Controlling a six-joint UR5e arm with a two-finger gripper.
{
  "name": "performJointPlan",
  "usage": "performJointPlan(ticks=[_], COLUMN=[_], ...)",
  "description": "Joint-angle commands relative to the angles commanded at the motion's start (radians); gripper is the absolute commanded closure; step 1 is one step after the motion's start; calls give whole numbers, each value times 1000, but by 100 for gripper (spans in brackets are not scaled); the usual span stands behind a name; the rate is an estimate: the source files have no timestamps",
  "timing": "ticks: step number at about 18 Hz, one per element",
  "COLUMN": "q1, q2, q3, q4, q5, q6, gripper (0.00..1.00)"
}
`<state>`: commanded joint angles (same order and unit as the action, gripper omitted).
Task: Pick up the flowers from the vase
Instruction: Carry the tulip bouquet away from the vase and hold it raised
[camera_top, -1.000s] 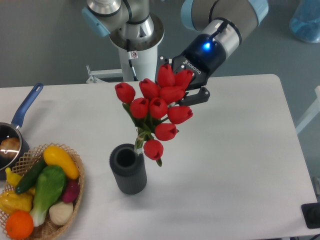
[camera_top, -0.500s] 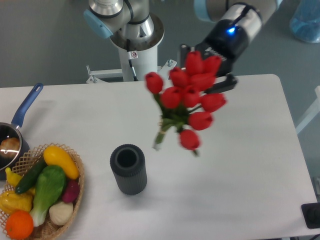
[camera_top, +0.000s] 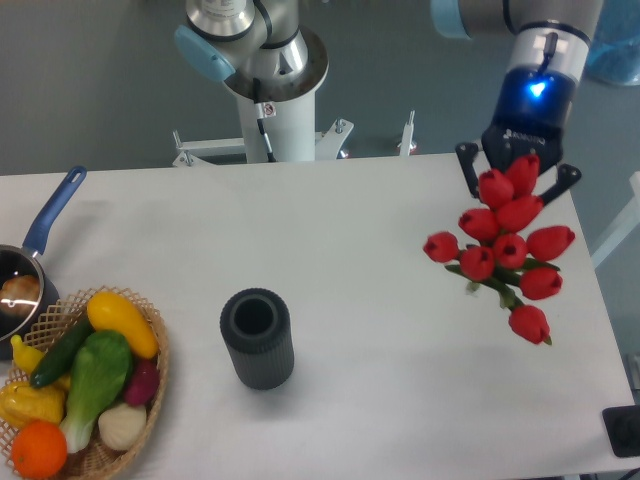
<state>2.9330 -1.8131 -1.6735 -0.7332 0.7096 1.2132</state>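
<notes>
The flowers, a bunch of red tulips with green stems, hang in the air over the right side of the table, clear of the vase. My gripper is shut on the flowers from behind; the buds hide most of its fingers. The vase, dark grey and ribbed, stands upright and empty at the table's middle left, far to the left of the gripper.
A wicker basket of vegetables sits at the front left. A blue-handled pot is at the left edge. The robot base stands behind the table. The table's right edge is close to the flowers.
The gripper has carried the flowers out of the vase and to the right, from above the table's middle to near its right edge. The vase has stayed in place.
</notes>
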Motion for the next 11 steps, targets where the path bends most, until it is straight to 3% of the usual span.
performJointPlan(ticks=[3,8,11], q1=[-59,-126,-181], q2=[-32,-64,-87], q3=[46,83,104], q4=[-26,-40,-84], q5=[259,441,585], q6=[37,62,62], gripper=[100,96,96])
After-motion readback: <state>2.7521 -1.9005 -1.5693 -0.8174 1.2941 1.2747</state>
